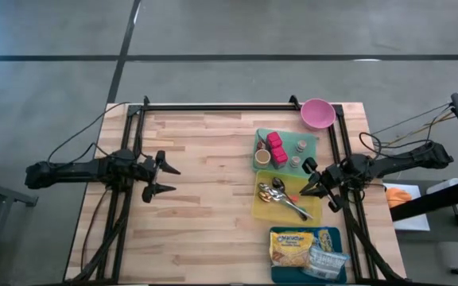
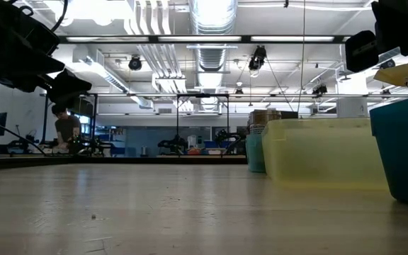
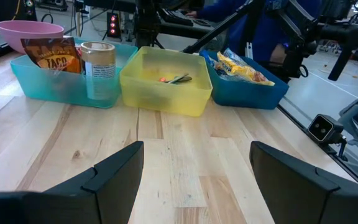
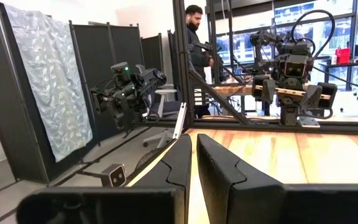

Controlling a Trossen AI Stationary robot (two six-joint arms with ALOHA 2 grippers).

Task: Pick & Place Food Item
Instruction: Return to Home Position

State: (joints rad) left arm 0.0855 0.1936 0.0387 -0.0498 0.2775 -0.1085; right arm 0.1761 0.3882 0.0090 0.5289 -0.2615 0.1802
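High view: left gripper (image 1: 172,179) hangs over the table's left half, fingers spread, empty. Right gripper (image 1: 310,181) sits just beside the yellow bin (image 1: 259,208). The tan seasoning can (image 1: 275,146) lies in the green bin (image 1: 312,140), and spoons (image 1: 281,196) lie in the yellow bin.
Low view: yellow bin (image 2: 317,152) and blue bin (image 2: 402,149) at right.
Left wrist view: fingers (image 3: 120,177) wide apart, nothing between them. Bins in a row ahead.
Right wrist view: fingers (image 4: 173,168) almost pressed together, holding nothing.
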